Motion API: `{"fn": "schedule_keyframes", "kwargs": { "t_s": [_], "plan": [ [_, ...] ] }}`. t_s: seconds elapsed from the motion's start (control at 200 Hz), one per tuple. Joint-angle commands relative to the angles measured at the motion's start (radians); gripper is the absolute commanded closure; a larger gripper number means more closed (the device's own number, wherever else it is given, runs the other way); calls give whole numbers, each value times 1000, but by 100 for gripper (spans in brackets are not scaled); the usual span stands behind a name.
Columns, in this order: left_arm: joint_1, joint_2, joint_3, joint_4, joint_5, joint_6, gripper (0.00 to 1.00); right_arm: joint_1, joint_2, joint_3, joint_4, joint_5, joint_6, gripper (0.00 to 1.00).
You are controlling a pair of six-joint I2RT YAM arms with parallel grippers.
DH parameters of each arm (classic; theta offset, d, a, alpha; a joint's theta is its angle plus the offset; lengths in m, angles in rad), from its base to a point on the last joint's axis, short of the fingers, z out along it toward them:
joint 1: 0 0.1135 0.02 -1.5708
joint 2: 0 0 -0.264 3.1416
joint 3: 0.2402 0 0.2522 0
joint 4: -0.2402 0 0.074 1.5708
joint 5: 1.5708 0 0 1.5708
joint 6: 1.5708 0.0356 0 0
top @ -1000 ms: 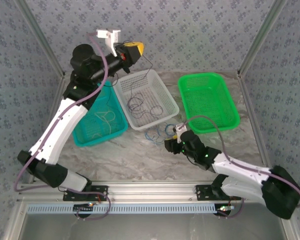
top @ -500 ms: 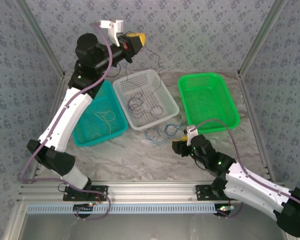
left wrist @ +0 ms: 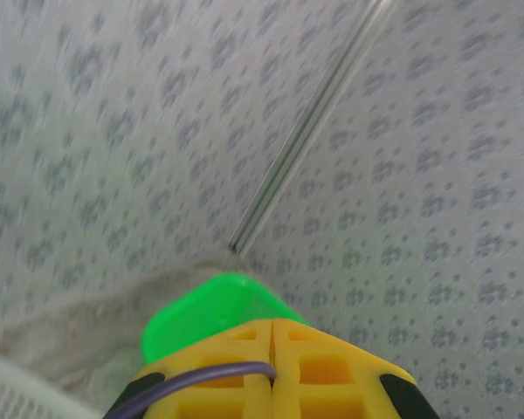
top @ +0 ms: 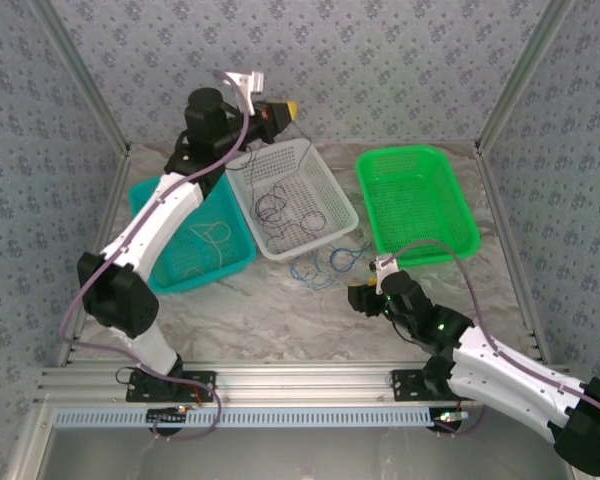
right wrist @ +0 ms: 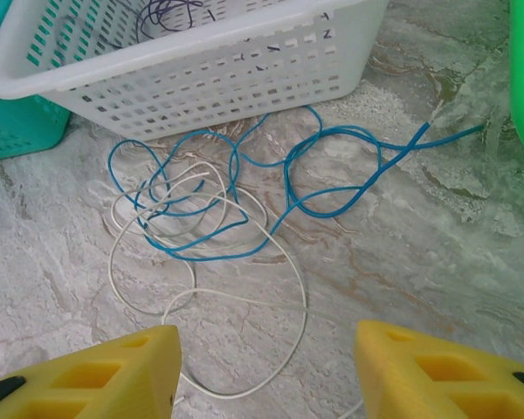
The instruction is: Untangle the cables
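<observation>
My left gripper [top: 283,108] is raised above the back of the white basket [top: 321,238], shut on a dark purple cable [left wrist: 201,381] that runs out to the left between its yellow fingers [left wrist: 332,367]. More dark cable loops [top: 277,208] lie inside that basket. On the table in front of it, a blue cable [right wrist: 332,166] and a pale whitish cable [right wrist: 244,288] lie tangled together [top: 325,262]. My right gripper [right wrist: 269,340] hovers open just short of this tangle, with nothing between its fingers; it stands low over the table [top: 360,296].
A teal basket [top: 180,272] with pale cable loops stands left of the white one. A green basket [top: 462,200] stands at the right and shows past the left fingers [left wrist: 201,314]. Patterned walls enclose the table on three sides.
The left arm has swung its gripper rightward and stretched out more, still holding the purple cable. The right gripper has drawn back from the tangle toward the near right and opened wider.
</observation>
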Motion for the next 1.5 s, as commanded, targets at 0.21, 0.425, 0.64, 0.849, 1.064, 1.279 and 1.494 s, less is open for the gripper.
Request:
{"fn": "schedule_keyframes", "kwargs": {
  "t_s": [0.21,0.425,0.64,0.849,1.064,1.279,1.494],
  "plan": [
    [11,47,-122,59,13,-89,100,1,-11,66,-86,37,-10,41],
    [11,61,-127,-90,-29,-60,63,-19,-5,105,-190,73,8,36],
    [-15,12,-147,-199,-110,5,10,-119,46,156,-221,-24,56,35],
    [-46,-101,-205,-255,-190,59,0,-144,136,171,-196,-150,-73,34],
    [-46,-221,-321,-270,-188,50,1,-171,279,224,-232,-213,-161,34],
    [-45,-362,-477,-206,-182,8,1,-174,443,279,-257,-196,-145,35],
    [-45,-460,-575,-179,-185,-13,1,-165,548,314,-239,-201,-163,36]
  ]
}}
